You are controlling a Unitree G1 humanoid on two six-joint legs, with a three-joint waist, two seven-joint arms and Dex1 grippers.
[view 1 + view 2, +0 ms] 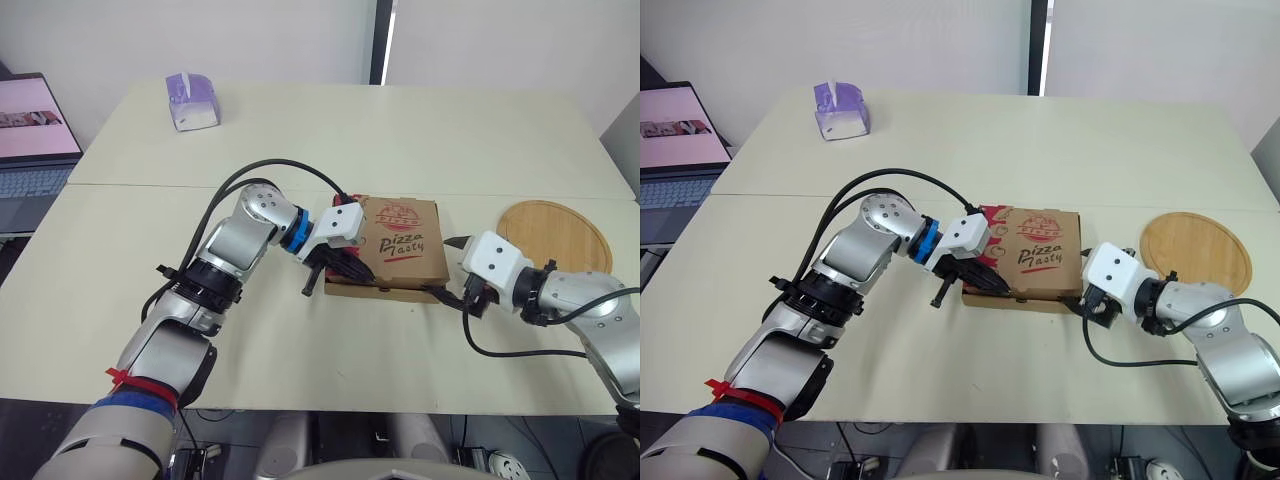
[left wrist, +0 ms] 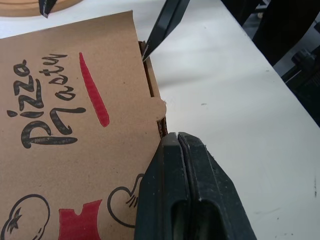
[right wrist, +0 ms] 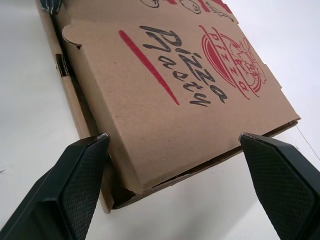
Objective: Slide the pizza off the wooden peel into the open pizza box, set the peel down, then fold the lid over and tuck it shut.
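Tuck stage, by my read. Pizza box mid-table, lid folded flat, print side up. No view inside, so can't confirm the pizza. Wooden peel already set down flat, near the box's right side, not touching it.

Left gripper: clenched on nothing, closed tips parked at the box's left front corner, just beside the lid's rounded tab.

Right gripper: spread wide and empty, straddling the right front corner with one finger on either side. Can't tell if touching cardboard.

Key relation: front edge running left-right between the two grippers, one at each end. Dark gap under the lid at the right-hand corner, so probably not seated there. Front flap looks outside the wall rather than slotted in, hard to be sure.

Right gripper nearest that gap, box straight ahead of its fingers. Suggest pressing down and in from that end, with the left bracing the opposite corner. Risks: light cardboard skating on the smooth table, or the flap creasing instead of slotting.
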